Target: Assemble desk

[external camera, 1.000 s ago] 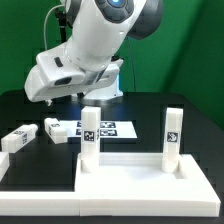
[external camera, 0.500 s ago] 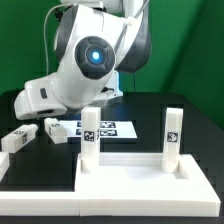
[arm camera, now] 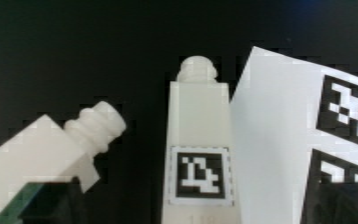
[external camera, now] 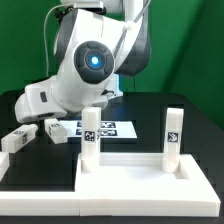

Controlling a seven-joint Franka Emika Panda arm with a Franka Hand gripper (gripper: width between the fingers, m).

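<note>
The white desk top point(external camera: 120, 180) lies at the front with two white legs standing upright in it, one point(external camera: 90, 135) on the exterior view's left and one point(external camera: 172, 135) on its right. Two loose legs point(external camera: 58, 128) point(external camera: 18, 139) lie on the black table at the exterior view's left. My gripper point(external camera: 45, 110) hangs low over them. In the wrist view a tagged leg point(arm camera: 199, 120) lies lengthwise between my open jaws, with a dark gap on its left and the white marker board close against its right. A second leg point(arm camera: 51, 150) with a threaded end lies slanted beside it. My gripper point(arm camera: 197, 216) holds nothing.
The marker board point(external camera: 108, 128) lies flat behind the upright legs, close to the loose legs; its edge point(arm camera: 300, 110) shows beside the centred leg in the wrist view. The arm's bulky body point(external camera: 90, 60) fills the upper left of the exterior view.
The arm has swung and dropped toward the loose legs at the exterior view's left, mostly in the first half second. The jaws stay open. No part has moved.
</note>
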